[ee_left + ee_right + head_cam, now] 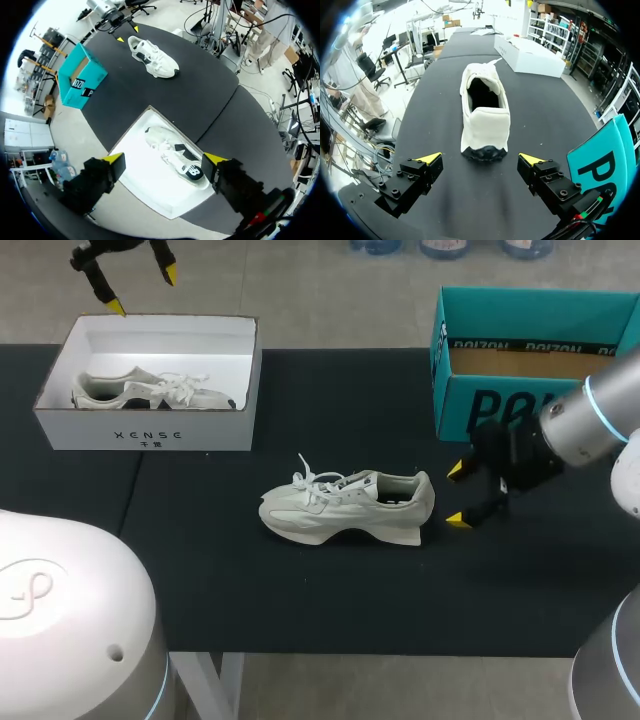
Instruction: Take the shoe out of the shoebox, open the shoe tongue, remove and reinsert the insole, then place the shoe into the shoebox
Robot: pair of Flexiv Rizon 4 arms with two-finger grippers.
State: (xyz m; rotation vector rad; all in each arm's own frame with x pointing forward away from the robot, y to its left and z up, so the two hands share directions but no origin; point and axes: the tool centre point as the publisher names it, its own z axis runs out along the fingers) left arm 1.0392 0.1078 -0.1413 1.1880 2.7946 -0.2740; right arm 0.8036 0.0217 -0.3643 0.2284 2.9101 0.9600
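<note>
Head view: smooth off-white laced shoe at frame centre on matte black table; right gripper spread wide, empty, beside heel; left gripper spread, empty, upper left, its arm cut off.

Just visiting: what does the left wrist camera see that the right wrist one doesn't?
Only the left wrist view looks down into the white shoebox, where a second shoe lies below the open left gripper. Only the right wrist view shows the heel of the loose shoe head-on, ahead of the open right gripper. Both show that shoe, the white shoebox, the teal box and the black table.
</note>
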